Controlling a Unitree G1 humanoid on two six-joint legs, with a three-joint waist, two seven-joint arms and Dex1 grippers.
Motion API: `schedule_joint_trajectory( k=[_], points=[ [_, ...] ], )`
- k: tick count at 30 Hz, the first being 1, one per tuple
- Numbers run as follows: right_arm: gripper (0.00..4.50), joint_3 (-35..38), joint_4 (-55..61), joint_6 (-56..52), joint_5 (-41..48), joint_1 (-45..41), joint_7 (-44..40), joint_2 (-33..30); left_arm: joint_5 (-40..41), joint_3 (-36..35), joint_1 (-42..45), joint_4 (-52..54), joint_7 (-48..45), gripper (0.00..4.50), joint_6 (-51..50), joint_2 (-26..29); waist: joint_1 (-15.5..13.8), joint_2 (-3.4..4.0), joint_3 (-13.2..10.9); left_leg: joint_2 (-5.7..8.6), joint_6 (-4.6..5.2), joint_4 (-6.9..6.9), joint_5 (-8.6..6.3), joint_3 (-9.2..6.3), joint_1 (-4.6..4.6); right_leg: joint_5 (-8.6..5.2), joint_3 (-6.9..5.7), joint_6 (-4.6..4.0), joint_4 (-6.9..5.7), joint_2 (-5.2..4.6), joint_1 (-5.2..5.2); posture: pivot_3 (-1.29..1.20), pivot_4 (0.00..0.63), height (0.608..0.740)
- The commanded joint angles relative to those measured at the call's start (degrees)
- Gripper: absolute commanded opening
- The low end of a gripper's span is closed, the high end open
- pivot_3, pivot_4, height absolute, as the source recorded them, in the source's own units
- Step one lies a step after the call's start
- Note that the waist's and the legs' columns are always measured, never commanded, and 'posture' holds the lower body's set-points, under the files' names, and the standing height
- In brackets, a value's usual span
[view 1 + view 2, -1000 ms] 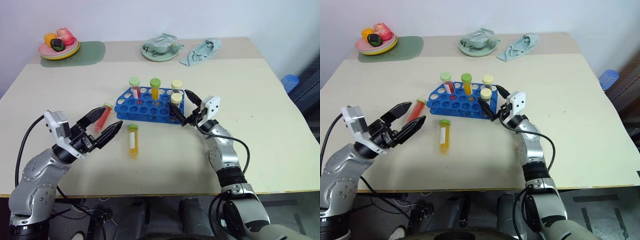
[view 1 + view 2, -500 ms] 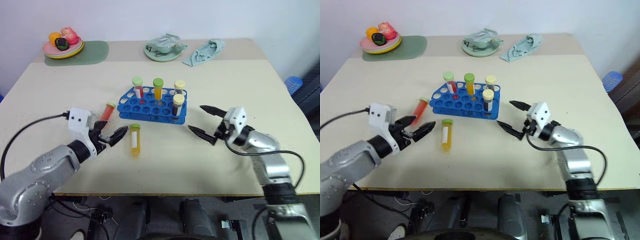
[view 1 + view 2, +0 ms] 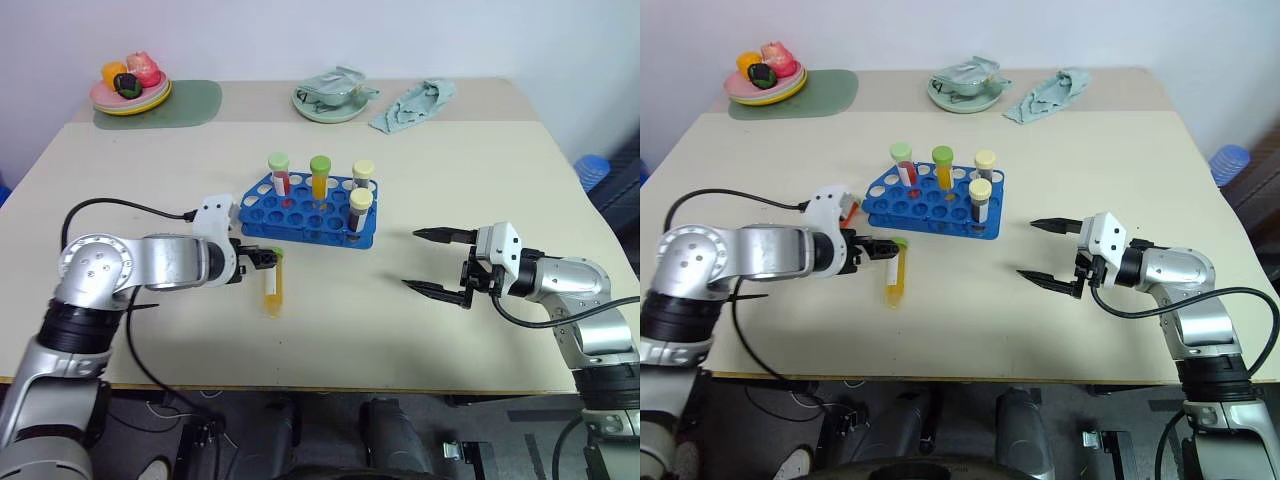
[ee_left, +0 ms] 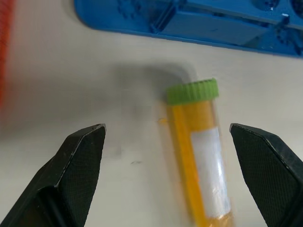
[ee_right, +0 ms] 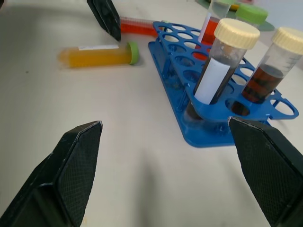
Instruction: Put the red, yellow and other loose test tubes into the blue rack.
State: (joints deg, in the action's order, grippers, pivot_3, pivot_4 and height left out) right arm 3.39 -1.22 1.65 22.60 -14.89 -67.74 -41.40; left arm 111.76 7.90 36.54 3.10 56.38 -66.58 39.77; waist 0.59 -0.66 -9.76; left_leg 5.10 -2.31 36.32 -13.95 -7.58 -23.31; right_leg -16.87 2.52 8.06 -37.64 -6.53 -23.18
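The left gripper (image 4: 165, 156) hangs just above the yellow test tube (image 3: 270, 283), fingers spread wide to either side of its green-capped end and gripping nothing. That tube lies flat on the tabletop (image 3: 480, 180) just in front of the blue rack (image 3: 312, 208). The red test tube (image 5: 139, 24) lies beside the rack's left end. Four capped tubes stand upright in the rack. The right gripper (image 3: 436, 262) hovers well to the rack's right, its fingers wide apart and empty, pointing toward the rack.
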Motion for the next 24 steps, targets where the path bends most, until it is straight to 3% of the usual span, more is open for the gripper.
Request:
schedule_joint_trajectory(
  k=[1, 10, 24],
  points=[
    [4.35, 0.9, 1.5, 1.4, 0.3, 0.3, 0.2, 0.5, 1.2, 0.6, 2.7, -3.3, 7.2, 4.29, 1.8, -4.2, -0.1, -0.01, 0.0, 0.01, 0.0, 0.02, 0.0, 0.0, -0.01, 0.0, 0.0, 0.0, 0.0, 0.0, 0.0, 0.0, 0.15, 0.74],
    [4.35, 1.4, 4.6, 1.1, 0.8, 2.5, 2.0, 1.1, 1.2, 0.3, 8.7, -11.1, 17.8, 4.29, 2.0, -13.4, 0.0, -0.02, 0.0, 0.01, 0.0, 0.25, 0.0, 0.02, -0.05, -0.01, 0.02, 0.01, -0.19, 0.03, -0.05, 0.0, 0.15, 0.74],
    [4.35, 2.9, 8.9, -2.5, 3.1, 4.0, 1.7, -0.7, 1.2, -7.3, 9.7, -13.8, 28.7, 4.29, 1.0, -18.2, -0.1, -0.05, 0.0, 0.05, 0.03, 0.58, -0.02, 0.02, -0.09, -0.02, 0.06, 0.03, -0.36, 0.03, -0.04, 0.0, 0.15, 0.74]
  ],
)
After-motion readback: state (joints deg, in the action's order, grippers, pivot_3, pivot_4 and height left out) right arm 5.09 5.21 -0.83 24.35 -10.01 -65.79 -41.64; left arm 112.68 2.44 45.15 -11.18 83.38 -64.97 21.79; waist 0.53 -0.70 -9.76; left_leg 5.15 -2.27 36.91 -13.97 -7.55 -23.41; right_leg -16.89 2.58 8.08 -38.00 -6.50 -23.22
